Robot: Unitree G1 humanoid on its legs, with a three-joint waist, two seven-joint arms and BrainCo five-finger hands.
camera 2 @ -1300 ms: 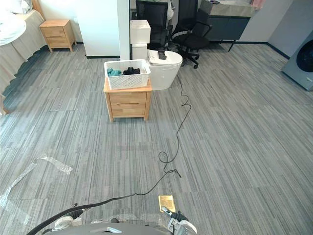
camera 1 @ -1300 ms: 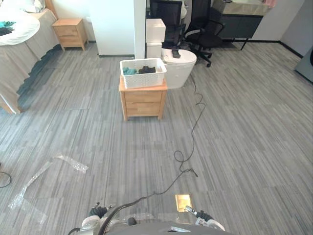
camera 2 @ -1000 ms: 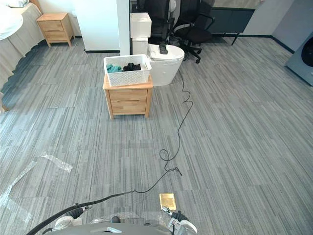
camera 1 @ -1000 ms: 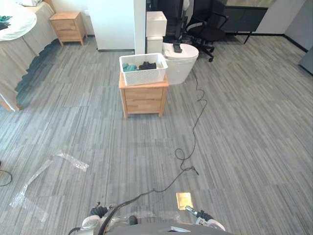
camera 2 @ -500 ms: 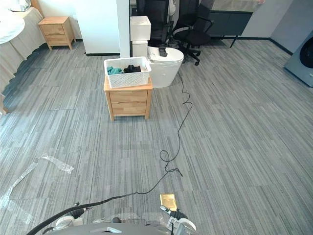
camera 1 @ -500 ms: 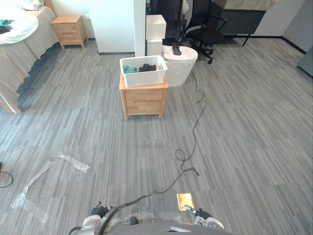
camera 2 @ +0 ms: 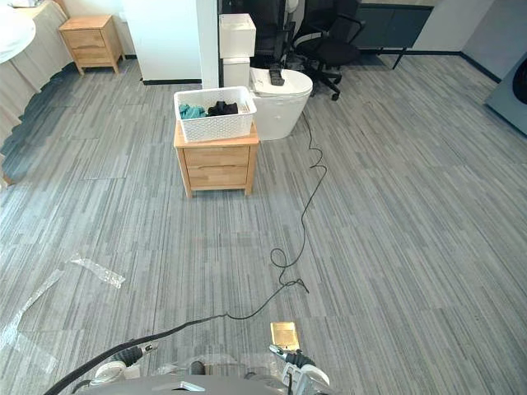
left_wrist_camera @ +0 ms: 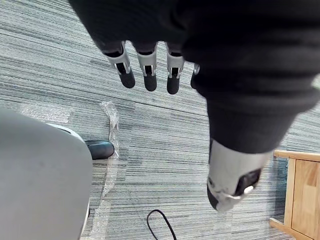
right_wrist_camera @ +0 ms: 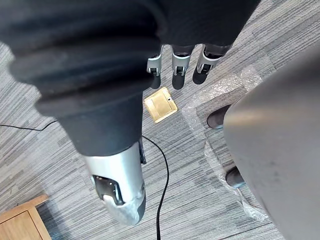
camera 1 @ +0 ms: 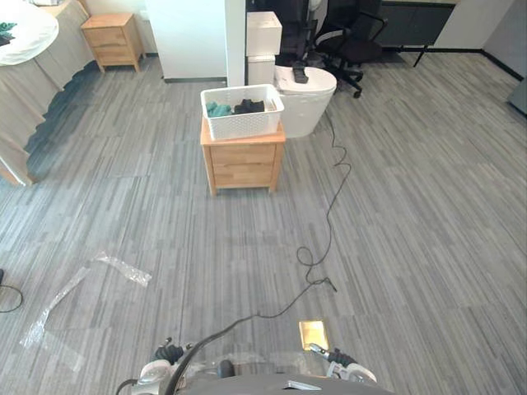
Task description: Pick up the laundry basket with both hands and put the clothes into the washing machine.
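A: How do our hands stand?

B: Both hang at our sides. The left hand has its fingers straight and apart, with nothing in them. The right hand is the same, slack and empty.

A: What lies under them?

B: Below the right hand there is a brass floor plate. Below the left, a strip of clear film lies on the floor.

A: And the basket?

B: Well ahead of both hands, on a small wooden table. The basket is white, and the clothes sit inside it, teal and dark pieces.

A: So which step are we in?

B: The approach, we judge; nothing is lifted yet. Next we must walk up until the table is just before us. Then we bring one hand to each short end of the basket and close on the rim.

A: The washer?

B: We take the grey shape far off to the right hand's side for the washer. The edge cuts it off, so we cannot be sure.

A: The room?

B: The floor is grey and striped, open between us and the table. Just beyond the basket stand a white toilet and a black chair. Far to the left hand's side is a bed.
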